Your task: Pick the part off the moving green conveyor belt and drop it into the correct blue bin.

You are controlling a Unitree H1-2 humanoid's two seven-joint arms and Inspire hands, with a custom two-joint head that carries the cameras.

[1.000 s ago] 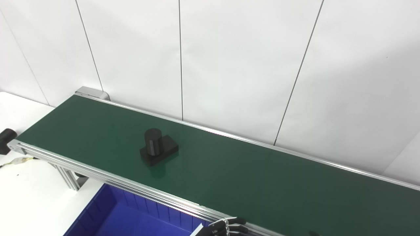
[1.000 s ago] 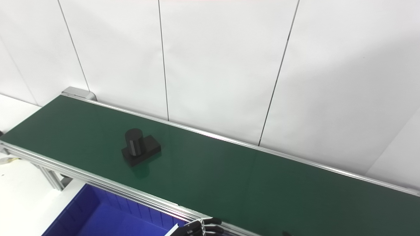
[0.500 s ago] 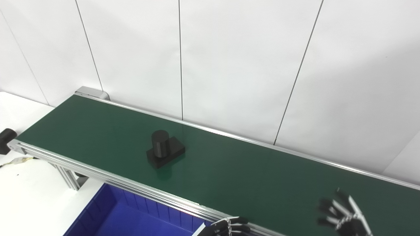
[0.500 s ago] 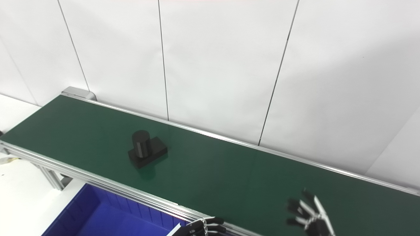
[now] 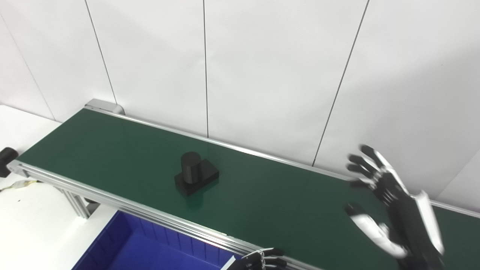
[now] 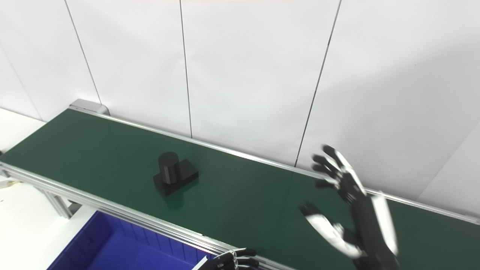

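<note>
A black part point(image 5: 195, 177), an upright cylinder on a flat rectangular base, rides on the green conveyor belt point(image 5: 112, 150) left of centre; it also shows in the right eye view point(image 6: 174, 177). My right hand point(image 5: 390, 202) is raised above the belt's right part, open with fingers spread, well to the right of the part and holding nothing. Only the curled fingertips of my left hand point(image 5: 262, 260) show at the bottom edge, by the belt's near rail; whether it is open or shut is unclear.
A blue bin point(image 5: 146, 247) sits below the belt's near rail at the bottom left. A white table point(image 5: 26, 221) lies to the left. A white panelled wall point(image 5: 262, 75) stands right behind the belt.
The part has ridden further right along the belt. My right hand has risen from the bottom edge to well above the belt, fingers spread. My left hand has stayed put.
</note>
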